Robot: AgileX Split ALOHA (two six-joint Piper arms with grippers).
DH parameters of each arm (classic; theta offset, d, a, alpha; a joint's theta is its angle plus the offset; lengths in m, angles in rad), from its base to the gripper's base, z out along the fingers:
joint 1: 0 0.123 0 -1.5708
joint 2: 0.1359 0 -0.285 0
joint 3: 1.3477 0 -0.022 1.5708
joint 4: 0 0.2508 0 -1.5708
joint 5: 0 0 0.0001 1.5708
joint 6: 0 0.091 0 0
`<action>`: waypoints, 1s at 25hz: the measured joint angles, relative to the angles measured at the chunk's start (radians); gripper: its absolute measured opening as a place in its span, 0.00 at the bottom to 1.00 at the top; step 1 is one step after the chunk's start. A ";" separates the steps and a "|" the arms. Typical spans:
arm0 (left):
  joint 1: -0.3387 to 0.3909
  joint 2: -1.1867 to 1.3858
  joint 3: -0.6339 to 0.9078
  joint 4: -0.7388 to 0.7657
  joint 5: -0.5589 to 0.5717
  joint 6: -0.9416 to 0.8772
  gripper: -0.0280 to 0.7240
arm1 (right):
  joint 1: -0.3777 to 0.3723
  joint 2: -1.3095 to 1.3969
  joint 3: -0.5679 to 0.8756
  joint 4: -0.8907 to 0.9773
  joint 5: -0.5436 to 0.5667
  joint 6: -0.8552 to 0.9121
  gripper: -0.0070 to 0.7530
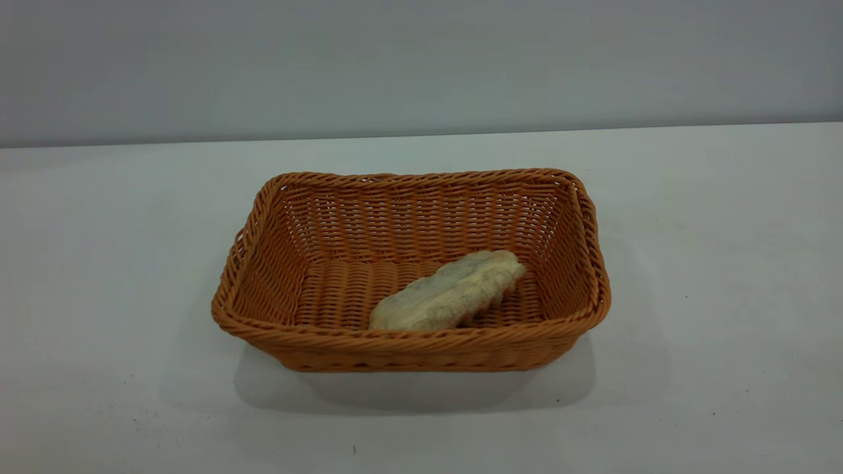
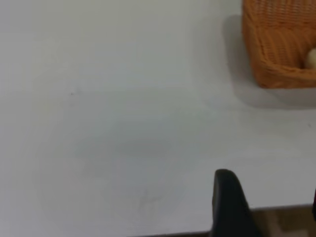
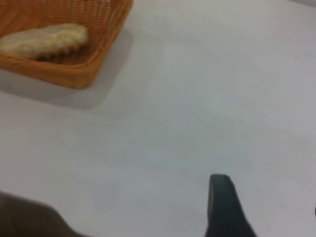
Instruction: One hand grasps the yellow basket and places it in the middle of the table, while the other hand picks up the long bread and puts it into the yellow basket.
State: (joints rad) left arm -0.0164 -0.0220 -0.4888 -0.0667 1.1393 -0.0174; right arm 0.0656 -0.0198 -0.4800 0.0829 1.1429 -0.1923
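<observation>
Left end effector point(image 2: 266, 207): we only see one dark finger at the frame edge, parked over bare white tabletop point(image 2: 123, 123) near its front edge. It stands mostly open. The large rectangular orange-tan woven wicker basket point(image 2: 276, 49) sits well off from it, nothing between.

Centre: basket is roughly mid-tabletop, flat on its base. The small elongated pale bread roll point(image 1: 449, 293) lies inside on the basket floor, rough flat underside up, one end toward the near wall, the other toward the right wall. Task looks done to us.

Handling: basket probably light, fairly stiff, some give in the weave; braided rim is the obvious pinch point, mid short side. Roll likely light and soft, crushable; take it across the narrow width, gentle squeeze.

Right end effector point(image 3: 261, 212): again a single dark finger visible, mostly open, holding nothing we can see, basket well away.

Room: open tabletop all round the basket; the front edge shows close by the left finger.
</observation>
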 joint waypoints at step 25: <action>0.034 0.000 0.001 -0.007 0.000 0.000 0.63 | -0.020 0.000 0.000 0.000 0.000 0.001 0.63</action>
State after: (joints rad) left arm 0.0171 -0.0222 -0.4878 -0.0734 1.1393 -0.0174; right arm 0.0452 -0.0198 -0.4800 0.0829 1.1429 -0.1914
